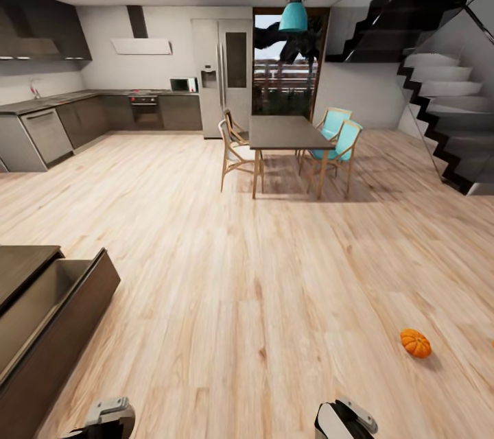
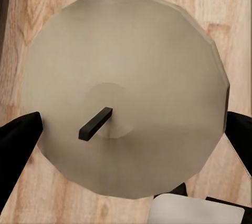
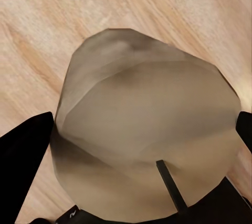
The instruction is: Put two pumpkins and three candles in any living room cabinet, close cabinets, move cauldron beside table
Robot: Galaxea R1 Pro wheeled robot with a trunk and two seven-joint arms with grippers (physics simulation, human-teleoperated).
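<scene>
From my head, one orange pumpkin (image 1: 416,343) lies on the wooden floor (image 1: 261,274) at near right, well apart from the cabinet (image 1: 48,315) at near left, whose drawer (image 1: 65,288) stands pulled open. A dining table (image 1: 285,132) with chairs stands farther off.

At my left wrist, my left gripper (image 2: 131,134) clamps a pale round candle (image 2: 126,92) with a dark wick, fingers on either side.

At my right wrist, my right gripper (image 3: 144,140) grips another beige candle (image 3: 147,124) above the floorboards.
</scene>
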